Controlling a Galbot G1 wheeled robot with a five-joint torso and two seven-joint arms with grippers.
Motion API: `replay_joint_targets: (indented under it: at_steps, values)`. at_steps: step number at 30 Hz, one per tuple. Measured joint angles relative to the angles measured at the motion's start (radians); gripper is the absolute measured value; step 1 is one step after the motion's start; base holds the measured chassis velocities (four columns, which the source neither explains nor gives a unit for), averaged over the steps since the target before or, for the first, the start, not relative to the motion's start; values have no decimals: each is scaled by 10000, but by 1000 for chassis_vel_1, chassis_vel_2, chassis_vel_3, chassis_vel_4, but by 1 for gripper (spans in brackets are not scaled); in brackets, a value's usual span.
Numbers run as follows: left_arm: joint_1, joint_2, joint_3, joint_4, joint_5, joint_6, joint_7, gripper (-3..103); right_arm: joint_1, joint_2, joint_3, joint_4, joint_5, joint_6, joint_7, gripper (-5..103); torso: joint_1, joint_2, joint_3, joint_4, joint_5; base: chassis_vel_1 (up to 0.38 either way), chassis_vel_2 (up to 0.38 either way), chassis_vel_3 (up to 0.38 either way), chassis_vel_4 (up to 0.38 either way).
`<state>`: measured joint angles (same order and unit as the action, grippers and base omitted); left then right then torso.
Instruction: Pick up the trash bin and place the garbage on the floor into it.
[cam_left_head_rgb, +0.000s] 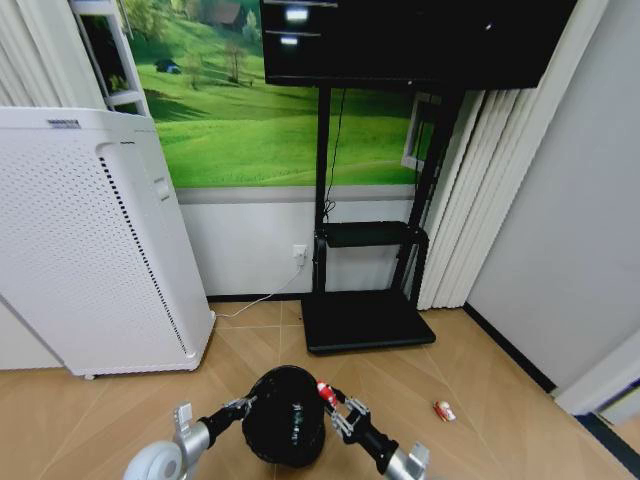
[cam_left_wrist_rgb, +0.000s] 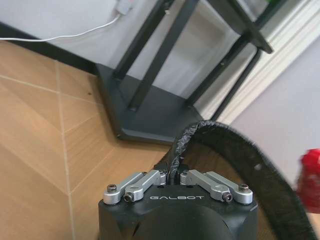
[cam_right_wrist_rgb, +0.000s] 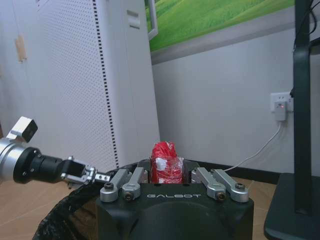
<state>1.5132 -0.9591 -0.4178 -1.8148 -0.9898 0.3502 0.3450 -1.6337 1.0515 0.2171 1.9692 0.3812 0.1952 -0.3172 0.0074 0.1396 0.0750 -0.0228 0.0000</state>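
a tall white perforated appliance (cam_left_head_rgb: 90, 240) stands on the wood floor (cam_left_head_rgb: 480, 400) at the robot's left, against a wall with a green meadow mural (cam_left_head_rgb: 250, 110). to its right a black tv stand (cam_left_head_rgb: 365, 310) carries a dark screen (cam_left_head_rgb: 410, 40), and a white power cable (cam_left_head_rgb: 255, 300) runs from a wall socket down to the floor beside it. close in front of the robot, the trash bin (cam_left_head_rgb: 283, 415), small, round and black mesh, is held up between the two arms. the left pincer (cam_left_head_rgb: 246, 403) is clamped narrow on the bin's rim at its left side; the left wrist view shows the rim (cam_left_wrist_rgb: 220, 145) pinched between the fingers (cam_left_wrist_rgb: 172, 176). the right pincer (cam_left_head_rgb: 338, 408) is just beside the bin's right rim, closed on a red-and-white wrapper (cam_right_wrist_rgb: 167, 164), one piece of the garbage. a second red-and-white wrapper (cam_left_head_rgb: 444, 410) lies on the floor, well apart to the right of the bin.
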Motion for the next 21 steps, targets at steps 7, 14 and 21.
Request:
replay_joint_targets:
  at_steps: [7,14,21]
  values:
    - [187,52,-240,-50,166,-210,566,7,551,28,35,-546,-10,16,-342,33,0,1,0,3,2,0,0,0,0]
    - [-130,-157,125,236,401,-206,578,7,262,-132,77,35,160,150,-609,33,0,1,0,-2,-1,0,0,0,0]
    - [-437,-115,559,665,480,-99,267,7,-157,-69,198,269,-137,493,-797,33,0,1,0,0,0,0,0,0,0]
